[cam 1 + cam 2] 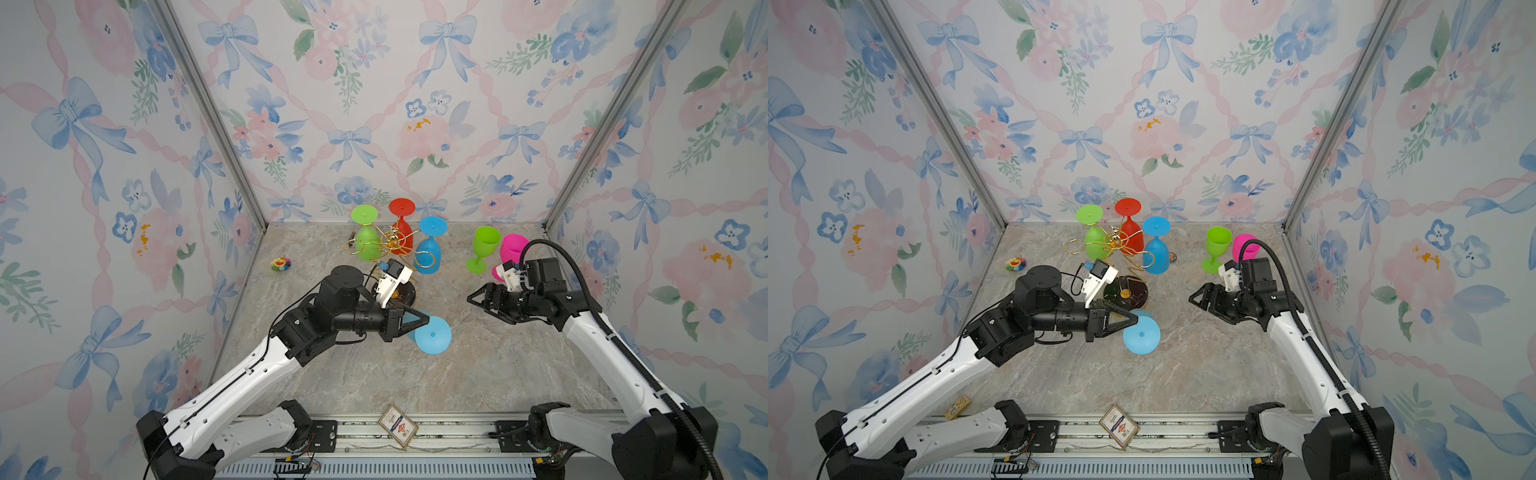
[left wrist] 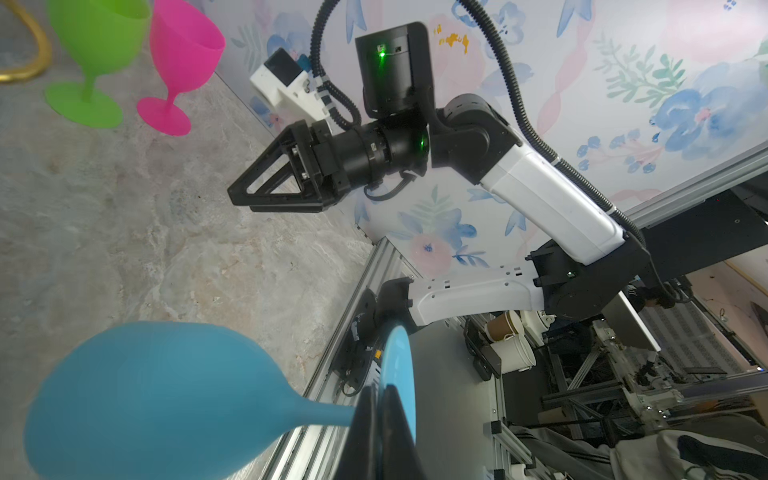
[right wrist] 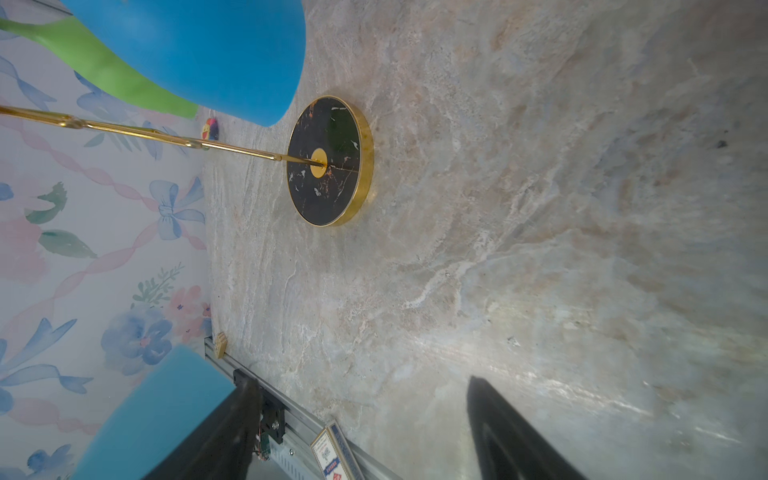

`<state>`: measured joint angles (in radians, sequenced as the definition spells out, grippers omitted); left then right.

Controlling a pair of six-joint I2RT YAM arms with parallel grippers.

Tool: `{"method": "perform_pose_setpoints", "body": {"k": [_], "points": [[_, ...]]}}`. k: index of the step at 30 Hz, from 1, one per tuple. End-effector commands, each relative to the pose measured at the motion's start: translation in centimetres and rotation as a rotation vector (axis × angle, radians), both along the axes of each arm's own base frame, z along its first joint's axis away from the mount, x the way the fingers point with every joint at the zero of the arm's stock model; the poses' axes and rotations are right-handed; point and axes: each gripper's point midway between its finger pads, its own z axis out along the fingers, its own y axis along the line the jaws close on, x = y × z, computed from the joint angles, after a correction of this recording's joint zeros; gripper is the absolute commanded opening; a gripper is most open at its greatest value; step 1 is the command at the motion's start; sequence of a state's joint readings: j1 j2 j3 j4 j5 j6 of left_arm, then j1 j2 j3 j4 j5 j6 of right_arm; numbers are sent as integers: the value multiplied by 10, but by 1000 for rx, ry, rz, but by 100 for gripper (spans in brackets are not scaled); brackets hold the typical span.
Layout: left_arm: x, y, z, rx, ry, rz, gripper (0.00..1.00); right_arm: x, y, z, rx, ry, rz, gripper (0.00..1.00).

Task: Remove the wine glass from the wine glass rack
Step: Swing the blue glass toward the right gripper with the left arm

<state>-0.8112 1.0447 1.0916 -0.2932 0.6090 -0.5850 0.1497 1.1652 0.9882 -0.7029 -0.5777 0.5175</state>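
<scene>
The light blue wine glass (image 1: 433, 334) is off the wine glass rack (image 1: 394, 240). It is held in the air at about 5 o'clock from the rack's black base (image 1: 1138, 291) in both top views, with the left gripper (image 1: 424, 320) clamped on its stem just behind the foot. On the rack's arms a hanging green glass (image 1: 368, 245), a red glass (image 1: 402, 239) and a darker blue glass (image 1: 428, 255) hang upside down. At 3 o'clock from the base the right gripper (image 1: 470, 299) hovers over the marble table (image 1: 478, 374), jaws spread and empty, and at about 2 o'clock stand an upright green glass (image 1: 484, 245) and a pink glass (image 1: 513, 249).
</scene>
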Motion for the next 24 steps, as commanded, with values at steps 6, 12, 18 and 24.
{"method": "perform_pose_setpoints", "body": {"k": [6, 12, 18, 24], "points": [[15, -21, 15, 83, -371, 51, 0, -22, -8, 17, 73, 129, -39, 80], [-3, -41, 9, 176, -618, 9, 0, -31, -4, 25, 112, 182, -69, 79], [-16, -50, -2, 272, -791, 7, 0, -29, -8, 30, 137, 223, -159, 79], [-26, -50, -8, 346, -941, 11, 0, -26, -19, 41, 136, 221, -224, 78]]}}
